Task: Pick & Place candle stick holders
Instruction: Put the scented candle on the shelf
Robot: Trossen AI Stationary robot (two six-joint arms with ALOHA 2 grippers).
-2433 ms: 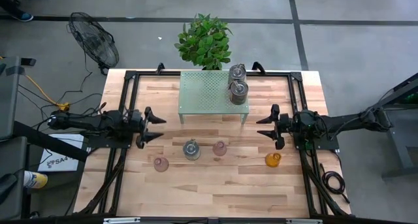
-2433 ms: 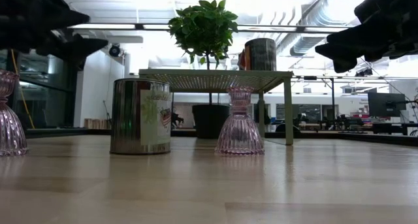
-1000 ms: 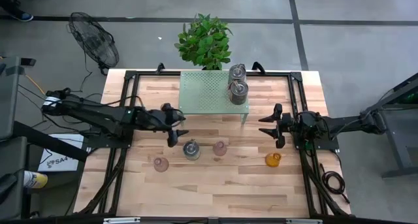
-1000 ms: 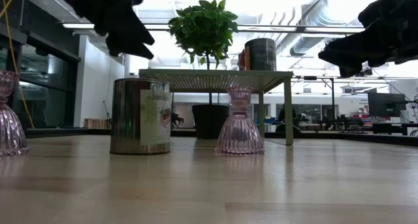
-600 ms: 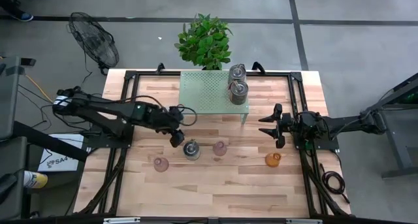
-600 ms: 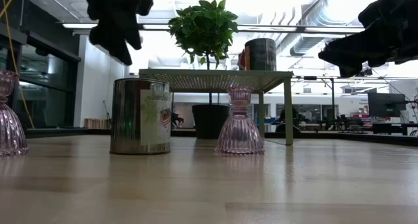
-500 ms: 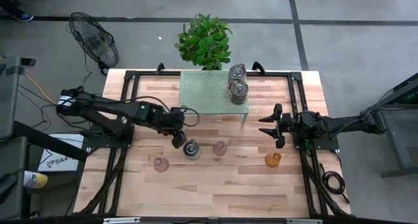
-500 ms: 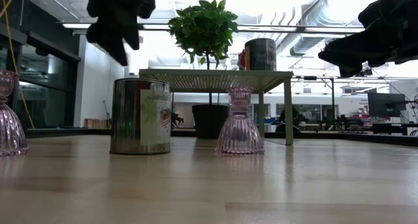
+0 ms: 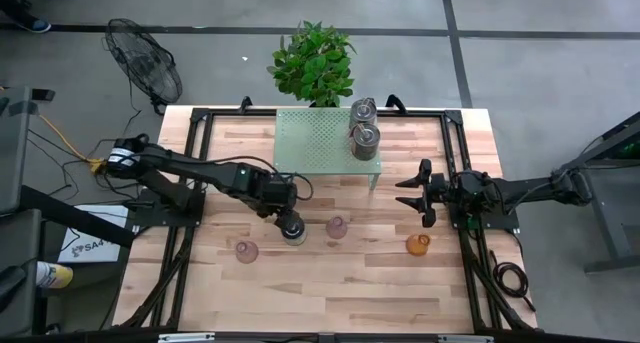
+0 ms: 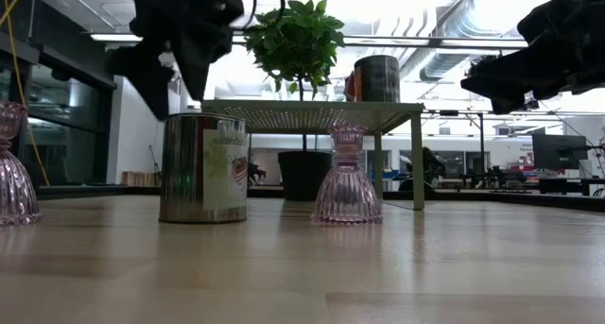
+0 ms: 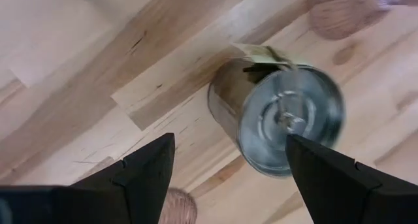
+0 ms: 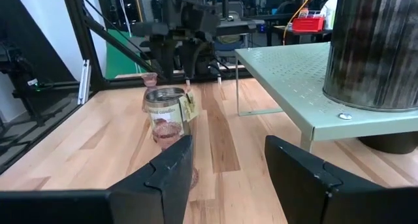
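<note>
Two silver holders (image 9: 364,126) sit on the green shelf (image 9: 322,141); four wait on the table (image 9: 330,273). We see the left gripper (image 9: 283,215), jaws spread, above the third silver holder (image 9: 293,229); the right gripper (image 9: 412,194) idles open.

We find a robotics lab or test bay inside a large industrial-style hall. The pale butcher-block wooden table (image 9: 330,283) sits in a black metal frame (image 9: 200,118) on a grey concrete floor marked with dark lines (image 9: 500,31). A black pedestal fan (image 9: 146,71) and a yellow cable (image 9: 60,133) lie beside the rig. The low view shows exposed silver ceiling ducts (image 10: 444,22), glass-walled partitions and desks with monitors (image 10: 553,152) beyond. A leafy green potted plant (image 9: 314,63) stands at the table's far edge.
</note>
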